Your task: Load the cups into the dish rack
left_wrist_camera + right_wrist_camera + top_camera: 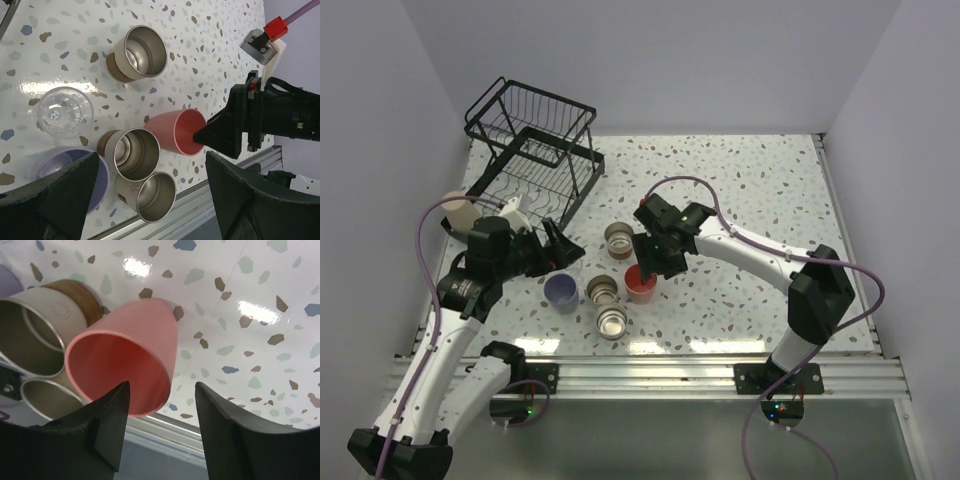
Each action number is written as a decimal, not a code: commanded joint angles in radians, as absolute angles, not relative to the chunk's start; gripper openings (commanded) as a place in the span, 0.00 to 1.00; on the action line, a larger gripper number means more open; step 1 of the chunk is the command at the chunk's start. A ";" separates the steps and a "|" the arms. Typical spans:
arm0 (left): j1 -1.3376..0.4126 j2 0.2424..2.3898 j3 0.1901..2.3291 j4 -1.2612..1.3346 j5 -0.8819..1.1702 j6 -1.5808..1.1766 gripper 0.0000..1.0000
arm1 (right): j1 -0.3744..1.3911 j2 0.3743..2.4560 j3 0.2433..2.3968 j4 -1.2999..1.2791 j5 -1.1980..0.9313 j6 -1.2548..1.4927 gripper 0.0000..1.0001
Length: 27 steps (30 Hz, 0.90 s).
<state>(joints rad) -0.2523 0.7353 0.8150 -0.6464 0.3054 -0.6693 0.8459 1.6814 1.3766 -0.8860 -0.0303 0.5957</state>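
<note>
The red-pink cup (641, 285) stands on the table. My right gripper (655, 262) is open at its rim. In the right wrist view one finger is over the cup's mouth (120, 365) and the other outside its wall, around my gripper (161, 387). My left gripper (555, 250) is open and empty above the lavender cup (561, 290). Its wrist view shows the gripper (150, 200) over two steel cups (135, 152) (155, 196), a third steel cup (142, 50) and the clear glass (62, 111). The tan cup (460, 212) sits at the black dish rack's (535, 150) left end.
The rack stands at the far left corner against the wall. The metal rail (650, 375) runs along the near table edge, close to the nearest steel cup (612, 321). The walls close in left, back and right. The right arm (760, 255) reaches in from the right.
</note>
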 commanded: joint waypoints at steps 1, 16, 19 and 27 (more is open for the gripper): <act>-0.259 0.755 0.833 -0.646 0.307 -0.640 0.90 | 0.851 1.725 1.424 -0.853 0.060 0.604 0.58; -0.259 0.828 0.821 -0.624 0.328 -0.591 0.90 | 0.851 1.562 1.493 -1.031 0.144 0.538 0.00; -0.259 0.873 0.847 -0.647 0.337 -0.560 0.93 | 0.847 1.487 1.453 -1.032 0.153 0.572 0.00; -0.320 1.069 1.074 -0.738 0.272 -0.503 1.00 | 0.779 1.323 1.520 -1.065 0.036 0.581 0.00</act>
